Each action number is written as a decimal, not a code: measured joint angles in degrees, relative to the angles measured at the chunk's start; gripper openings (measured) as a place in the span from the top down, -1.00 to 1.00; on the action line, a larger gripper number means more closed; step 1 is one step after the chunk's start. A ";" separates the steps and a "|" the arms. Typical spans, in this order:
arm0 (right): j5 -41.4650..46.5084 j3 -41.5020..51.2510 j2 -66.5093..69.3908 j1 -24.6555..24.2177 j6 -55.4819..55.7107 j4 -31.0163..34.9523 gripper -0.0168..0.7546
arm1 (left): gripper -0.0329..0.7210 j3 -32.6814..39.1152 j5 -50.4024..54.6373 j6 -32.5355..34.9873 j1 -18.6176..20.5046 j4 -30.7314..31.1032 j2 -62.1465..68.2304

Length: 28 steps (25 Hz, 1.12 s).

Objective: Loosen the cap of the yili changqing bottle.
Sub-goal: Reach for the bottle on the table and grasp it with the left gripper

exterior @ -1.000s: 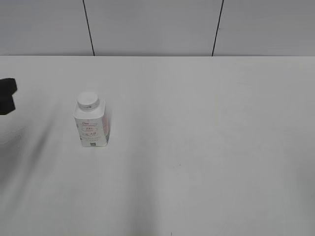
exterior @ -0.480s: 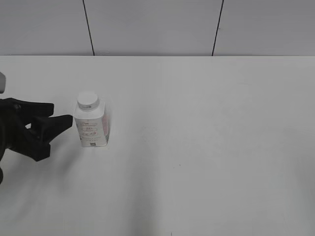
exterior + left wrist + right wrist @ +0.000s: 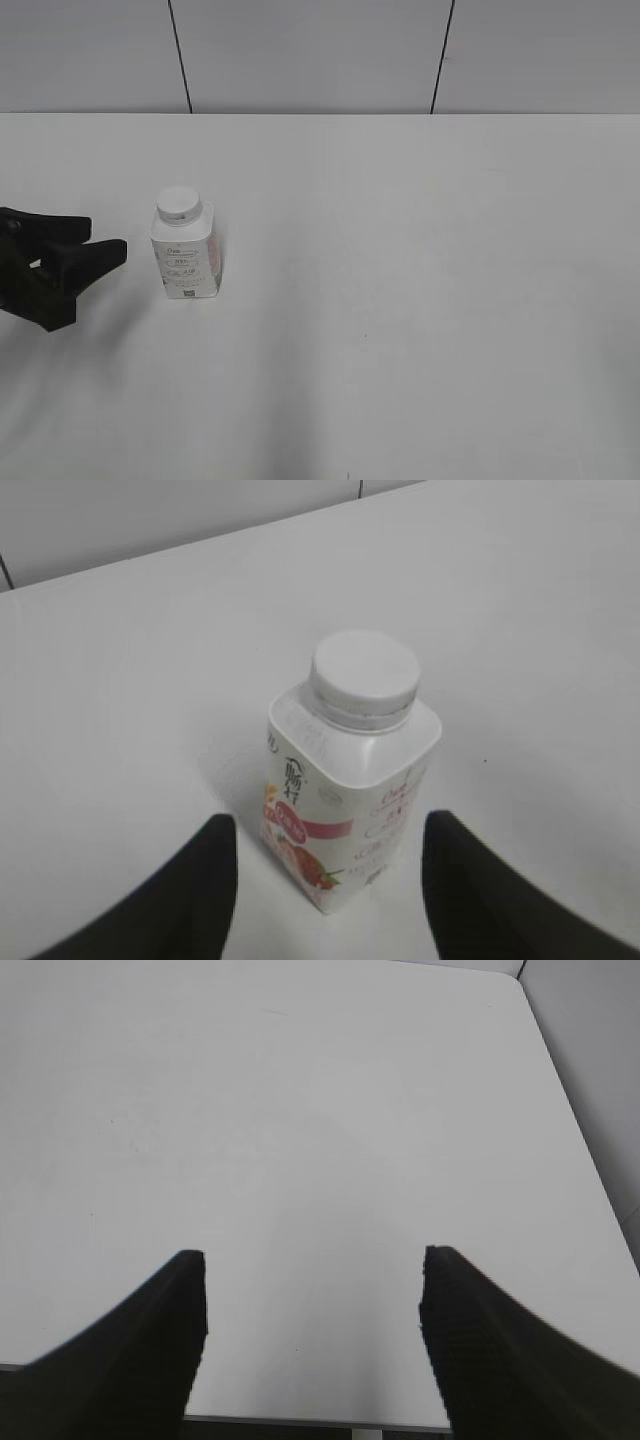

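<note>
The bottle [image 3: 184,247] stands upright on the white bench [image 3: 400,300], its long axis vertical, with the white cap [image 3: 179,204] seated on its neck and no sign that it has been turned. Everything here is best placed from the bottle. The left gripper [image 3: 95,262] sits just to the bottle's left at about the height of its body, near it but not touching, with its two dark fingers [image 3: 100,252] pointing toward the label. In the left wrist view the bottle [image 3: 345,780] appears directly ahead of the gripper [image 3: 328,880], standing in line with the gap between the fingers [image 3: 200,880] and a little beyond their tips, one corner of the squarish body turned toward the camera and the cap [image 3: 364,670] above. Those fingers are only partly open, their gap narrower than the bottle's body, and hold nothing. The right gripper [image 3: 312,1305] does not show in the exterior view; its own wrist view has only bare bench ahead of it, fingers [image 3: 180,1320] spread wide and empty, and the bottle nowhere in sight. The left arm is therefore plainly the nearer one. As a judgement, the coming move turns on the left fingers opening wider and going straight forward to straddle the body and steady it, leaving the cap clear for the right arm from above.
</note>
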 joint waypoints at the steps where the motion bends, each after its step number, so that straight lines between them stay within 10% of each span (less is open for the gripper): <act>1: 0.00 0.00 0.00 0.00 0.00 0.00 -0.43 | -0.12 0.00 -0.78 0.00 0.00 0.49 0.81; 9: 0.00 0.00 0.00 0.00 0.00 0.00 -0.43 | -0.71 -4.18 -6.40 -0.05 0.00 7.10 11.44; 28: 0.00 0.00 0.00 0.00 0.00 0.00 -0.43 | -0.24 -15.35 -4.94 -0.05 2.56 14.06 17.96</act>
